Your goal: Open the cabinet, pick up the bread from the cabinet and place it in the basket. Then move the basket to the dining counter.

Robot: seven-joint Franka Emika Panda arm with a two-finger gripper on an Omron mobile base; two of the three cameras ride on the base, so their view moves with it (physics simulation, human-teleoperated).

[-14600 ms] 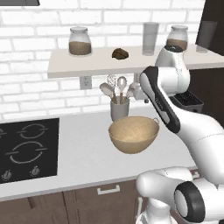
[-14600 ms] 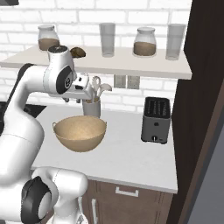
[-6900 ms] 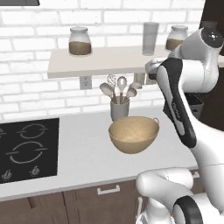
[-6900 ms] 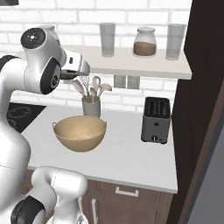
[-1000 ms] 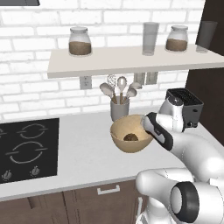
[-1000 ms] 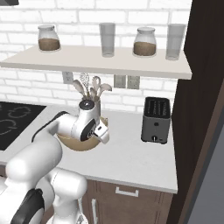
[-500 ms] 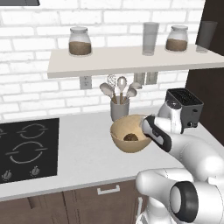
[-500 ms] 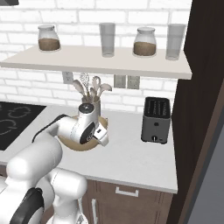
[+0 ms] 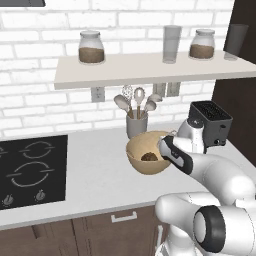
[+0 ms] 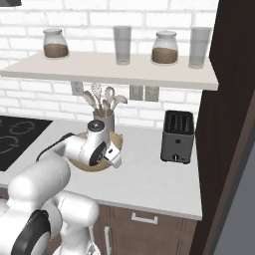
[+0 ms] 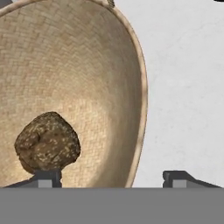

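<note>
Lying at the lower left of the hand view: the bread [image 11: 47, 147], a lumpy dark brown roll speckled with paler flecks, resting on the inner wall of the basket [image 11: 109, 65] near its bottom. Directly above the left fingertip [image 11: 45, 178], just beside it, whether touching or not cannot be told; well apart from the other fingertip at the lower right. Gripper [image 11: 112, 178] spread wide, with the basket's right rim running down between the two tips and nothing clamped: one tip inside the bowl, one outside over the pale speckled worktop [image 11: 188, 87].

In the left base view, seen as a small dark lump [image 9: 148, 157] low inside the tan bowl [image 9: 137, 162] just right of the frame's centre, with the white and dark hand [image 9: 172, 154] pressed up against the bowl's right rim. Grey utensil cup [image 9: 136, 124] with spoons just behind the bowl, black toaster [image 9: 210, 120] to the right, black cooktop [image 9: 30, 167] at the left edge.

In the right base view, basket [image 10: 94, 165] mostly hidden behind the arm at left of centre, only its right side, lower body and some of the rim showing.

Basket finely woven in look, warm tan, round and deep, far larger than the roll.
</note>
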